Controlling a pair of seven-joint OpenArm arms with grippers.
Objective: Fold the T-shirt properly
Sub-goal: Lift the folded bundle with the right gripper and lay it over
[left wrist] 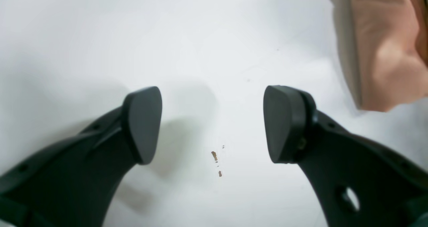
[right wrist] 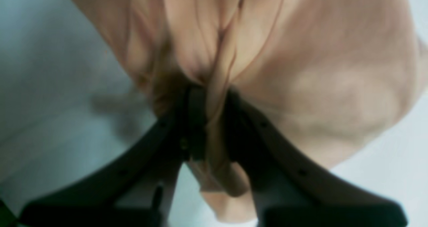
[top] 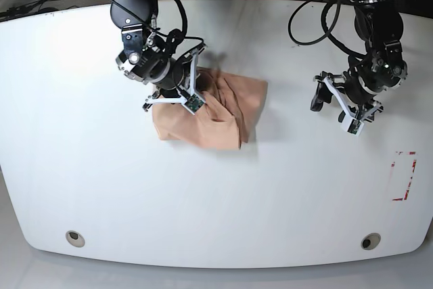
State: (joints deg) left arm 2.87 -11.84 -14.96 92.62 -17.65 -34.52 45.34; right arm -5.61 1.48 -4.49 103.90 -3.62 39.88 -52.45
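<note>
Right gripper point(top: 191, 84): on the left of the base view, over the table. Its black jaws are pressed together on a bunched ridge of cloth; in its wrist view a twist of fabric runs up between the two pads.

T-shirt point(top: 216, 113): a plain peach, thin, soft short-sleeved shirt, crumpled into a rough block. It lies directly under and just ahead of the right gripper, with most of the cloth spreading beyond the fingertips and to their side. Its pinched part is lifted well off the surface; the rest rests on the table.

Table point(top: 203, 201): a white, smooth, rounded tabletop. A few small brown specks point(left wrist: 214, 155) lie below the gap of the left gripper.

Left gripper point(left wrist: 212, 123): on the right of the base view, well apart from the shirt. Its black curved fingers stand spread and hold nothing; only a shirt edge shows far off to one side of them.

Step in hand: likely gripping a fold to lift or drag the shirt flat.

Next move: probably pulling the pinched cloth gently along the table, since thin fabric slips, and keeping the left gripper where it is.
</note>
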